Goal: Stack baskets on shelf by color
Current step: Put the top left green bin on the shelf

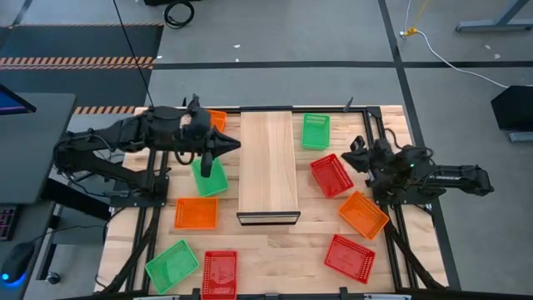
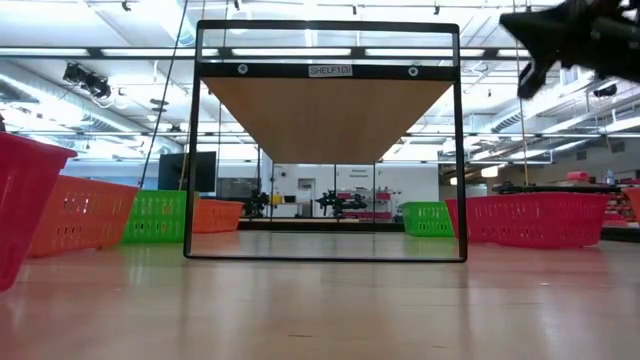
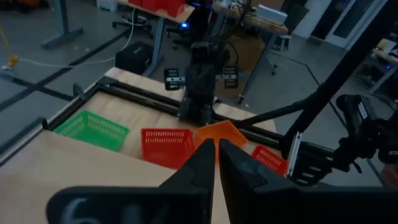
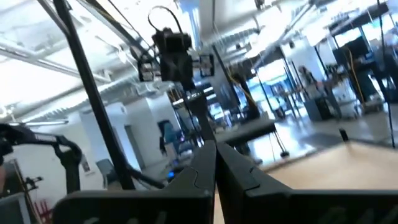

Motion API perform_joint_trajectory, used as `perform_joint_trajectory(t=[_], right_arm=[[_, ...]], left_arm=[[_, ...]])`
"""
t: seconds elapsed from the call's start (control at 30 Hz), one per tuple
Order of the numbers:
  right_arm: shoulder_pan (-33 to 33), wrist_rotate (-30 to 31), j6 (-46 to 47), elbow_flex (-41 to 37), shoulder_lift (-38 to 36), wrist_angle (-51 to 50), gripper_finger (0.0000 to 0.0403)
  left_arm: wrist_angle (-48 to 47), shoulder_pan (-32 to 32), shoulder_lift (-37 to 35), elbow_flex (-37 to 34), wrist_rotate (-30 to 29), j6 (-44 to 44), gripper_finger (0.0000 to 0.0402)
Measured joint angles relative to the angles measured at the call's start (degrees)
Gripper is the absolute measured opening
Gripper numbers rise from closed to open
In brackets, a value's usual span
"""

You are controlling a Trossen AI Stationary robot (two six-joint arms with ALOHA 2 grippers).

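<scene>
I take the shelf (image 1: 268,167) as my landmark: the pale board lies lengthwise down the middle of the table, its dark front edge toward the near side, and nothing sits on it. In the low view I can read "SHELF100" or something close to it on a small white label (image 2: 330,70) on the black frame above the board; the last characters are too small to be sure of. Nearest me, off the shelf's front edge, lie a red basket (image 1: 219,272) and a green basket (image 1: 172,265) on its left side, and another red basket (image 1: 349,257) on its right. Alongside the shelf's left edge is an orange basket (image 1: 196,212), then a green one (image 1: 210,178) just beside the board. On the right side sit an orange basket (image 1: 363,213) and a red one (image 1: 331,176). Toward the shelf's far end are a green basket (image 1: 316,131) at the right corner and an orange one (image 1: 216,121) left, partly under the arm. The left gripper (image 1: 233,146) hovers at the shelf's left edge, fingers together, holding nothing. The right gripper (image 1: 353,157) is on the move right of the shelf, over the red basket, fingers together too
</scene>
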Motion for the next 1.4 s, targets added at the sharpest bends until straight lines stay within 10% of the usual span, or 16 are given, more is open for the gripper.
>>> perform_joint_trajectory(t=[0.63, 1.4], right_arm=[[0.0, -0.44, -4.2, 53.91, 30.88, -46.95, 0.0013], [0.04, -3.45, 18.34, 63.58, 46.79, -19.74, 0.0013]], left_arm=[[-0.06, 2.47, -0.91, 0.93, 0.76, -4.06, 0.0028], [0.24, 2.48, -1.4, 0.93, -0.28, -3.62, 0.0042]])
